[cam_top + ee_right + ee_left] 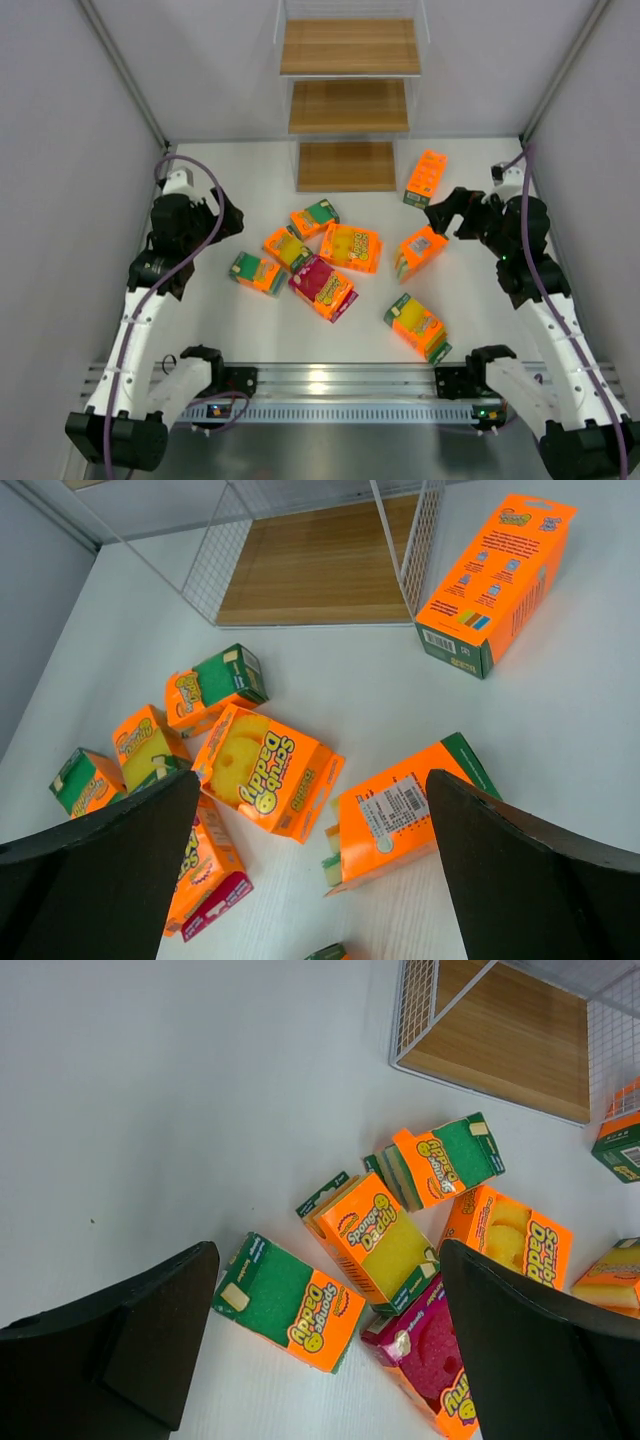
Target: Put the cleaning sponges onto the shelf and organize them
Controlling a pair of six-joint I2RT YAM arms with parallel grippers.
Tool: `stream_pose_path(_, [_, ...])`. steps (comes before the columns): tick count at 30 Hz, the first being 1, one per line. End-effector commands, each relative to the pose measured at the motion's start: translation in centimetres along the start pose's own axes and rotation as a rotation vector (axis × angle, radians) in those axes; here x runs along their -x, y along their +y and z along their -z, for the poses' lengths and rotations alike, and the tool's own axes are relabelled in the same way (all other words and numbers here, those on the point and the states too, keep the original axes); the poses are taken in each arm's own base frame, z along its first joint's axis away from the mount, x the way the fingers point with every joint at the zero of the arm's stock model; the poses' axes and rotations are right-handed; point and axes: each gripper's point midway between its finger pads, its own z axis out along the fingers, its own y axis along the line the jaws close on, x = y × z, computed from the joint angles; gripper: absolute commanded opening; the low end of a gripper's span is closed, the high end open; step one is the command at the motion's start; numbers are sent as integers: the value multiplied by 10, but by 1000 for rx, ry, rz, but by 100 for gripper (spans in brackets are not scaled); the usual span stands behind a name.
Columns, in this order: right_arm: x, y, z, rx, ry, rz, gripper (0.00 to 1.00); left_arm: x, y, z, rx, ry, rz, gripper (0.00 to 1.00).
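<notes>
Lying loose on the white counter (230, 330), eight cleaning sponges (351, 247) are distributed in front of the shelf (348, 106). The shelf is positioned at the far centre of the counter, with three wooden boards stepped upward away from the arms. All boards are bare.

A long orange pack (426, 177) is located just beside the right side of the lowest board. Five packs are grouped closely at the centre of the counter:
- a green-and-orange pack (314, 218), nearest the shelf;
- a wide yellow-faced pack (358, 250);
- a narrow yellow-faced pack (287, 248);
- a green-faced pack (257, 272), furthest left;
- a magenta-faced pack (322, 287), touching the narrow yellow-faced pack.

An orange pack with a barcode label (421, 251) is set to the right of this group. A further yellow-faced pack (417, 326) is placed well apart, near the front right of the counter.

The left gripper (330, 1260) is held above the left side of the counter. Its fingers (150, 1330) are spread wide and nothing is held between them. The green-faced, narrow yellow-faced and magenta-faced packs are seen below the gap.

The right gripper (312, 780) is held above the right side of the counter. Its fingers (530, 870) are likewise spread wide and nothing is grasped. The barcode-labelled pack and the wide yellow-faced pack are seen below it.
</notes>
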Motion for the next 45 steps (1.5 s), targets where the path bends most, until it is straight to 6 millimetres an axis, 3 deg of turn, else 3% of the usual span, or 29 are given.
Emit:
stream_pose_path(1, [-3,1,5,8,13,15,99,7,3,10,19,-17,-14,99])
stream_pose_path(5, [-8,-22,7,-120,-15,-26,99,-9,4,16,-8,-5,-2,98])
stream_pose_path(8, [-11,-35,4,-190,-16,-70,99,-16,-8,21,-90,21,-28,98])
stream_pose_path(11, [-34,-38,-11,-196,90,-131,99,-24,-16,22,-139,54,-22,98])
stream_pose_path(12, [-51,-44,-21,-216,162,-162,99,-29,-18,21,-153,69,-13,98])
stream_pose_path(17, [-93,-48,-20,-250,299,-194,99,-62,-35,16,-231,205,64,95])
stream_pose_path(22, [-109,-52,-9,-323,330,-217,99,-94,-58,9,-192,258,-45,94])
stream_pose_path(23, [-105,-51,-10,-333,324,-209,99,-105,-74,13,-221,273,-100,95])
stream_pose_path(26, [-96,-38,-11,-364,342,-152,99,-121,-85,7,-203,309,-169,96])
stream_pose_path(27, [-90,-43,-9,-427,328,-135,100,-126,-87,2,-196,332,-181,96])
stream_pose_path(30, [-86,-36,-9,-518,321,-200,99,-128,-93,-3,-198,345,-223,95])
stream_pose_path(31, [-92,-26,-11,-517,324,-243,100,-127,-92,-5,-184,335,-235,95])
stream_pose_path(34, [-119,-27,-13,-586,351,-274,99,-120,-86,-9,-146,301,-259,95])
stream_pose_path(35, [-132,-33,-13,-617,378,-267,99,-119,-85,-9,-138,292,-261,95])
stream_pose_path(37, [-140,-39,-15,-664,377,-289,99,-117,-81,-7,-134,279,-257,96])
stream_pose_path(45, [-136,-33,-38,-694,296,-443,99,-126,-71,-1,-147,251,-232,96])
